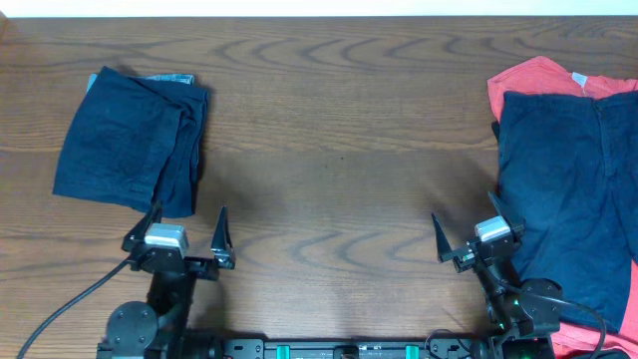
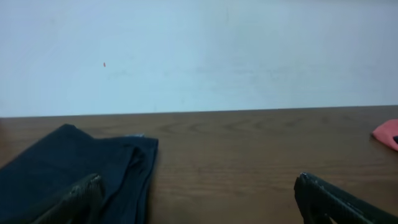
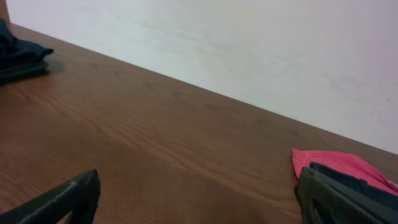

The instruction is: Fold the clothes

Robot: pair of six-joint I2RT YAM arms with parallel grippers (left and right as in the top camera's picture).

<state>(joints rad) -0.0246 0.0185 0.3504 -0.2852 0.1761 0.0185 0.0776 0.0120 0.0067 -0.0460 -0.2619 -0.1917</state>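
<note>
A folded dark navy-blue pair of shorts [image 1: 130,140] lies at the table's left, with a strip of light-blue denim [image 1: 164,78] showing under its far edge. On the right, another navy garment [image 1: 573,189] lies spread flat over a coral-red one [image 1: 538,80]. My left gripper [image 1: 187,221] stands open just in front of the folded shorts, holding nothing. In the left wrist view that gripper [image 2: 199,196] is open and the folded shorts [image 2: 74,165] lie ahead on the left. My right gripper [image 1: 467,224], seen again in its wrist view [image 3: 202,196], is open and empty beside the spread garment's left edge.
The brown wooden table [image 1: 339,150] runs between the two piles. A pale wall [image 2: 199,50] stands behind its far edge. The coral-red cloth [image 3: 329,163] shows ahead of my right finger, and a corner of it [image 2: 387,132] shows at the far right of the left wrist view.
</note>
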